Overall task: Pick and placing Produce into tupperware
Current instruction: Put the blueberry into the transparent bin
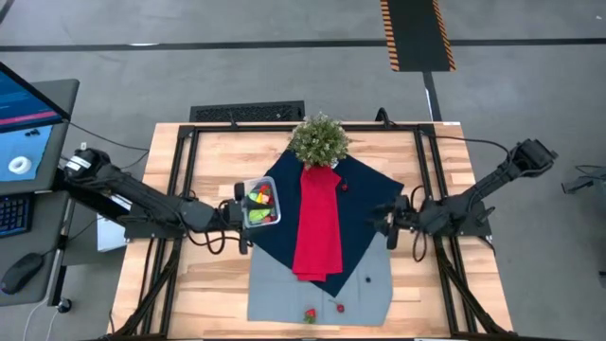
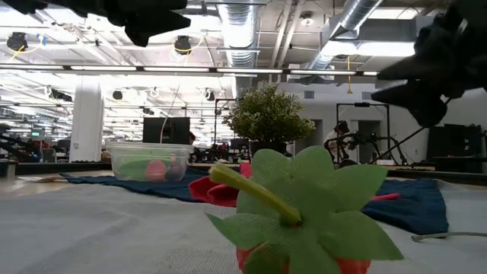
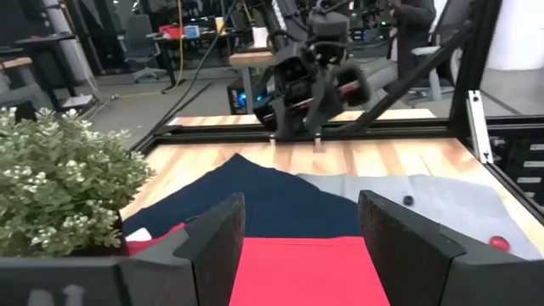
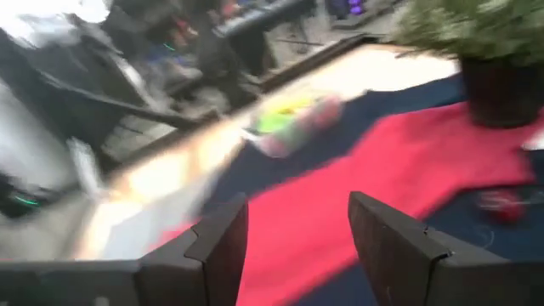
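High view showed you the tub left of centre holding produce, left gripper beside it, right gripper right of centre; a strawberry lay at the bottom edge. Low view put its soft leafy cap up close: likely light; pinch the body. Wrist views showed both grippers' fingers apart, empty.
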